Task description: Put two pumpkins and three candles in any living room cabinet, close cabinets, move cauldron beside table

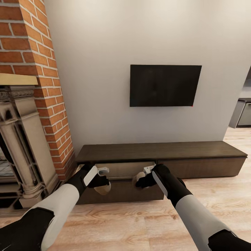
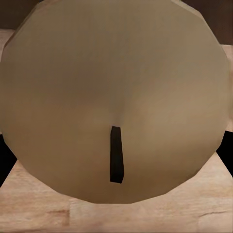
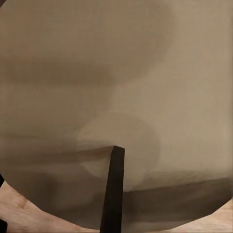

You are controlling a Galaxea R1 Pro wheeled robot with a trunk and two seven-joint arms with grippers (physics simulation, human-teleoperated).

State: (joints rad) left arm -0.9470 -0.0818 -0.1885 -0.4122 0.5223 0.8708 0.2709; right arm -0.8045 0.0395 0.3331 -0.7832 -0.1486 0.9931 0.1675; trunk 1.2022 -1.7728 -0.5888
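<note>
Candles are gripped in both sets of jaws: the left candle [image 1: 103,189] [image 2: 116,97] between the left gripper's [image 1: 101,181] jaws, the right candle [image 1: 138,181] [image 3: 116,107] between the right gripper's [image 1: 145,177], both held just before the cabinet's [image 1: 160,151] open drawer [image 1: 123,170].

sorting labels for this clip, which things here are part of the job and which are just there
Part of the job:
- left candle, in the left gripper
- right candle, in the right gripper
- cabinet, left drawer open

Just there:
- TV
- brick fireplace
- wall
- wood floor
</note>
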